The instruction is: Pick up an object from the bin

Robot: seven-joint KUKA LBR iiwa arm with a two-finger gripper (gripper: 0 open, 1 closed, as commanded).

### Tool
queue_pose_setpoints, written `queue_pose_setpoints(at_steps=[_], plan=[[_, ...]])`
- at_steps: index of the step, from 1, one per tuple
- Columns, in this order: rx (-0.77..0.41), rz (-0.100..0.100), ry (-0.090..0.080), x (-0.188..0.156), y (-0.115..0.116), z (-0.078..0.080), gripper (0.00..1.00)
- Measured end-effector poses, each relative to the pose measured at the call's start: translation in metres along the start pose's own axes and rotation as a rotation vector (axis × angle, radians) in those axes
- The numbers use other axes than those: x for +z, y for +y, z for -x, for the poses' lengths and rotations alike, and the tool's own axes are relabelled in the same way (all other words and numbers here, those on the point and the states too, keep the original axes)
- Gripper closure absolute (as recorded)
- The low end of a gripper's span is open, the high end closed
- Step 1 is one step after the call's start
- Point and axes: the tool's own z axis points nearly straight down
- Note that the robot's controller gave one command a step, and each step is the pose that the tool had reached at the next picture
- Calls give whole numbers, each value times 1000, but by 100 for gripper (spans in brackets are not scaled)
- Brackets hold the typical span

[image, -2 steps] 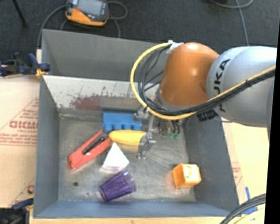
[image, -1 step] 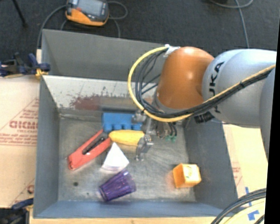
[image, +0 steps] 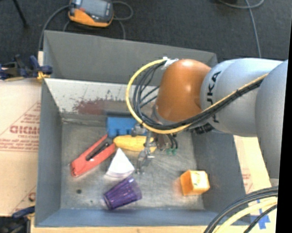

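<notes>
My gripper point(image: 144, 158) hangs below the orange wrist cover, near the middle of the bin. Its fingertips are just right of a white cone-shaped piece point(image: 118, 164) and just below a yellow banana-like object point(image: 129, 143). A blue block point(image: 119, 125) lies behind the yellow object, partly under the arm. A purple ribbed cup point(image: 122, 193) lies on its side in front of the white cone.
A red and black flat tool point(image: 91, 157) lies slanted at the left of the bin floor. An orange cube point(image: 194, 182) sits at the right. A small green thing point(image: 172, 151) shows under the arm. The arm and its cables cover the bin's back right.
</notes>
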Motion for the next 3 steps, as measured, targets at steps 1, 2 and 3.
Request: queue_pose_setpoints(at_steps=[1, 2, 3], plan=[[-277, 2, -14, 44, -29, 60, 100], [-276, 2, -14, 44, -29, 60, 100], [-295, 1, -1, 5, -29, 57, 100]])
